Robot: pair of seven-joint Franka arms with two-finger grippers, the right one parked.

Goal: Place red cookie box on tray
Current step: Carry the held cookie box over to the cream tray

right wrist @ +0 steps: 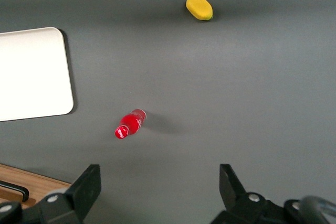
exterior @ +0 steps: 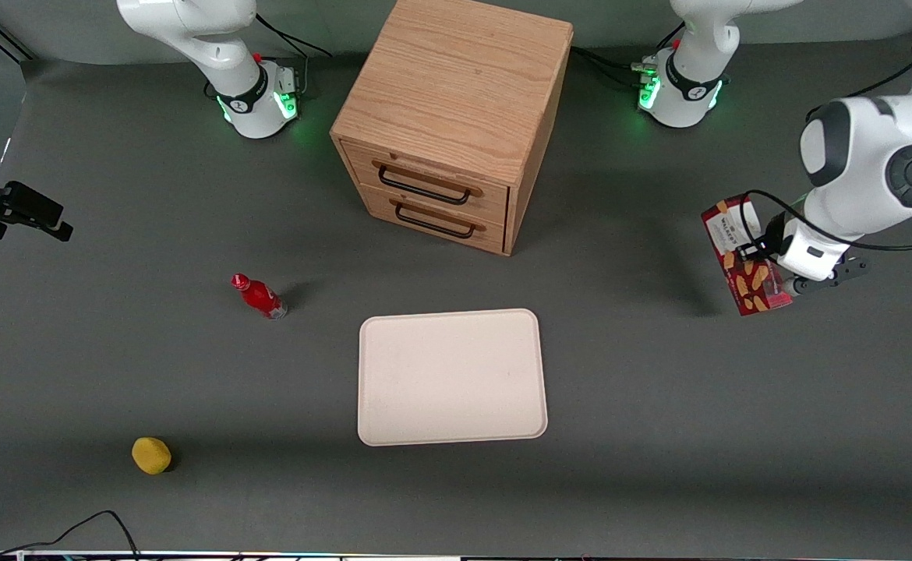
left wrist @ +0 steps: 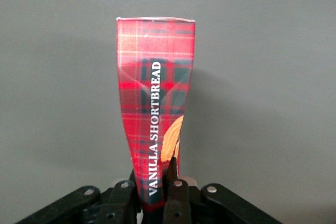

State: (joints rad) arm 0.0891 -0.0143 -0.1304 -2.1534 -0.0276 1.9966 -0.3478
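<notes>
1. Front view: the left arm's end effector sits at the working arm's end of the table, and its fingers pinch the red cookie box on its long sides. The box is tilted, and its white panel faces the camera. A shadow lies on the table to the left of the box, apart from it; the box is clear of the table.
2. Front view: the tray lies flat near the middle of the table with nothing on it, well apart from the box. A wooden drawer cabinet with two black handles stands farther from the camera than the tray.
3. Front view: a small red bottle stands toward the parked arm's end. A yellow round object lies nearer to the camera than the bottle.
4. Left wrist view: the end effector is clamped on the red cookie box; one black fingertip presses on the tartan face printed "VANILLA SHORTBREAD". The box stretches away from the camera over the bare grey table.
5. Right wrist view: the tray, the small red bottle and the yellow round object all rest on the table, each apart from the others. A corner of the wooden drawer cabinet shows at the edge.
</notes>
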